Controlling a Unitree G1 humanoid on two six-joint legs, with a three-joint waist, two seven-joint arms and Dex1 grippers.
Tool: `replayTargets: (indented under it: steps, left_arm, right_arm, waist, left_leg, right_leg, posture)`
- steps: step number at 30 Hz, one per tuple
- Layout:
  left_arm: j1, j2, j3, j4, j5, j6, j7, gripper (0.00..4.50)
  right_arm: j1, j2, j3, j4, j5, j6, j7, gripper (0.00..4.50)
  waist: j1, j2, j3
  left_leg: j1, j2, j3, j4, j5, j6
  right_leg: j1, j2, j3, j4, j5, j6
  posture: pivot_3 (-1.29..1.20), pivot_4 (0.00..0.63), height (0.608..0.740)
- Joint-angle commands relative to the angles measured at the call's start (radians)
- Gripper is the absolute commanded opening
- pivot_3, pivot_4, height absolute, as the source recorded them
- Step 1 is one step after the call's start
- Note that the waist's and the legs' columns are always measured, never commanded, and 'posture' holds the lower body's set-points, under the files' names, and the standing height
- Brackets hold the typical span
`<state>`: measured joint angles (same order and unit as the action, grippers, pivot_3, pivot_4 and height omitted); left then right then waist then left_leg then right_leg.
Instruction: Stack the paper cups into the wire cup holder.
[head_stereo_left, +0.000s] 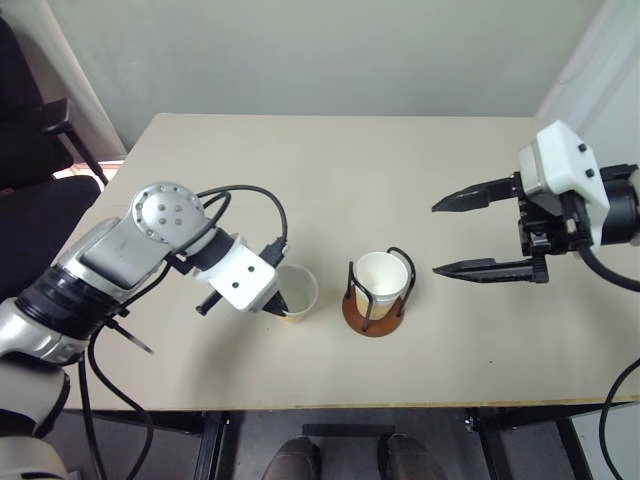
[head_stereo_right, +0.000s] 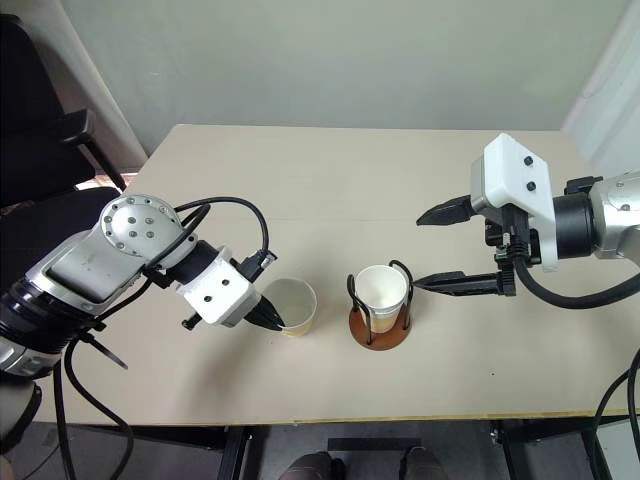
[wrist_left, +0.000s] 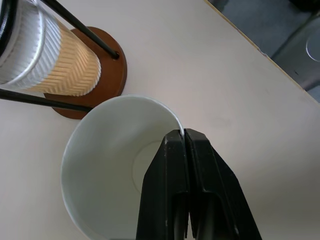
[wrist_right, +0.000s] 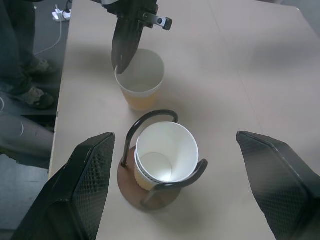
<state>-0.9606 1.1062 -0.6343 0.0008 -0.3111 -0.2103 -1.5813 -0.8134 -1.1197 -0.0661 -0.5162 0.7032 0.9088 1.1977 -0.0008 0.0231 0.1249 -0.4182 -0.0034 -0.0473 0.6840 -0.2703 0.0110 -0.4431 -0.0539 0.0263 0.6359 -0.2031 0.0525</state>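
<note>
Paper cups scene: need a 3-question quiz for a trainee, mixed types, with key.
1. True or false: the left hand is shut on the rim of the loose paper cup.
2. Multiple choice: where does the loose paper cup stand? A) inside the wire cup holder; B) on the table beside the holder, on the left hand's side; C) between the fingers of the right hand.
3. Fill in: the right hand is ____ and holds nothing.

Key: 1 true. 2 B. 3 open. Note: the stacked cups already sit in the holder; the left wrist view shows two nested there.
</note>
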Motion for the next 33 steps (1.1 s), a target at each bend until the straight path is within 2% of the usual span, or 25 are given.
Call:
replayTargets:
  steps: [1, 5, 10, 14, 21, 33]
  left_arm:
    - [-0.051, 0.008, 0.010, -0.013, -0.030, 0.035, -0.033, 0.02]
    - [-0.136, -0.069, 0.073, 0.045, -0.070, 0.172, -0.033, 0.02]
    - [-0.264, -0.200, 0.212, 0.125, -0.159, 0.412, -0.028, 0.02]
    - [-0.315, -0.284, 0.279, 0.160, -0.177, 0.495, -0.032, 0.02]
    - [-0.373, -0.398, 0.282, 0.236, -0.189, 0.496, -0.033, 0.02]
    - [-0.379, -0.456, 0.126, 0.281, -0.165, 0.331, -0.033, 0.02]
  right_arm:
    - [-0.007, -0.022, -0.041, -0.011, 0.015, -0.014, -0.010, 4.04]
    - [0.001, -0.055, -0.057, -0.013, 0.059, 0.032, 0.004, 4.04]
    - [0.076, -0.109, -0.128, -0.028, 0.128, 0.079, 0.008, 4.04]
    - [0.117, -0.122, -0.144, -0.033, 0.128, 0.060, -0.011, 4.04]
    - [0.150, -0.153, -0.186, -0.048, 0.157, 0.072, -0.023, 4.04]
    - [0.224, -0.187, -0.284, -0.094, 0.216, 0.103, -0.096, 4.04]
  waist:
    - [0.000, 0.000, 0.000]
    - [0.006, 0.000, 0.000]
    - [0.009, -0.001, 0.000]
    - [0.009, 0.000, 0.000]
    - [0.010, -0.001, 0.000]
    - [0.016, -0.001, 0.000]
  left_leg:
    - [0.000, 0.000, 0.000, 0.000, 0.000, 0.000]
    - [-0.001, 0.000, 0.000, 0.000, 0.000, 0.000]
    - [-0.002, -0.001, 0.000, 0.000, 0.000, 0.000]
    - [-0.002, 0.000, 0.001, -0.002, 0.000, 0.000]
    - [-0.002, 0.000, 0.001, 0.000, 0.000, 0.000]
    - [-0.002, 0.000, 0.001, 0.001, 0.000, 0.001]
  right_leg:
    - [0.000, 0.000, 0.000, 0.000, 0.000, 0.000]
    - [0.000, 0.000, 0.000, 0.000, 0.000, 0.000]
    - [0.001, -0.001, 0.000, -0.002, 0.000, 0.000]
    - [0.001, -0.001, 0.000, -0.005, 0.001, 0.001]
    - [0.001, -0.001, 0.000, -0.006, 0.002, 0.004]
    - [0.003, -0.001, 0.001, -0.007, 0.004, 0.007]
  posture:
    - [0.00, 0.150, 0.740]
    - [0.00, 0.150, 0.740]
    - [0.00, 0.150, 0.740]
    - [0.00, 0.150, 0.740]
    - [0.00, 0.150, 0.740]
    - [0.00, 0.150, 0.740]
